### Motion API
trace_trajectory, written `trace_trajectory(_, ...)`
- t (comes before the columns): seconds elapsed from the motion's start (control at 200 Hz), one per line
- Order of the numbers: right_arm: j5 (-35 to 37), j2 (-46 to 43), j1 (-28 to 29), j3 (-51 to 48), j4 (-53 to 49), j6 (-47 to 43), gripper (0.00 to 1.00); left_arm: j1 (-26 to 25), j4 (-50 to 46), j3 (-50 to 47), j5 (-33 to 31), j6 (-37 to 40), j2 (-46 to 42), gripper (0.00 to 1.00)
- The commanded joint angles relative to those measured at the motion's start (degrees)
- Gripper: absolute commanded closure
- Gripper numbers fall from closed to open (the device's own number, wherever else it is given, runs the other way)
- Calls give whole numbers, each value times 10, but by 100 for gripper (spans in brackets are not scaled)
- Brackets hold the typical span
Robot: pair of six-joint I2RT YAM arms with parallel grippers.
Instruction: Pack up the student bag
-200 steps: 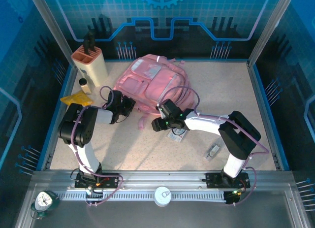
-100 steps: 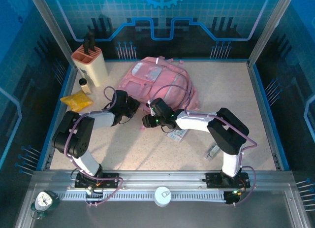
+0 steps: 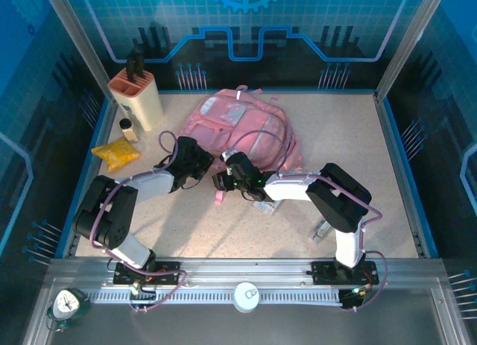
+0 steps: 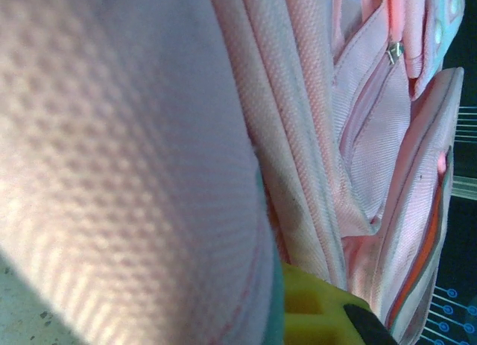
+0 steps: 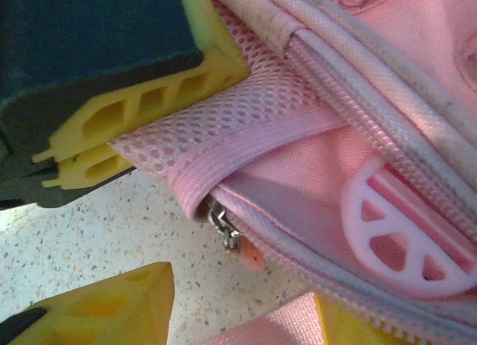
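Down at the bag (image 3: pixel 242 129) front, left gripper (image 3: pixel 204 166) is clamping the mesh hem (image 5: pixel 223 147) while right gripper (image 3: pixel 220 183) is hovering open by the zip pull (image 5: pixel 226 229), so packing is seemingly barely starting.

student bag (image 4: pixel 134 173) fabric close-up — zip pull (image 4: pixel 393 52), pincer fingertip (image 4: pixel 309 309)

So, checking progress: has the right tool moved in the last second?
Yes. The right tool slid left, away from the small packet, along the near edge of the student bag.
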Motion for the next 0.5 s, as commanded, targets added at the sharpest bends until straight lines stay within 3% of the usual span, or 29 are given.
trace_trajectory(0.0,24,-10,-7,-1,87,-49,50,-24,-28,23,39,2,-40,100)
trace_trajectory(0.34,-5,-8,-12,-33,193,-92,54,-47,-48,27,35,-1,-58,100)
trace_trajectory(0.495,17,-27,-15,-42,204,-95,69,-62,-38,19,38,-20,-60,100)
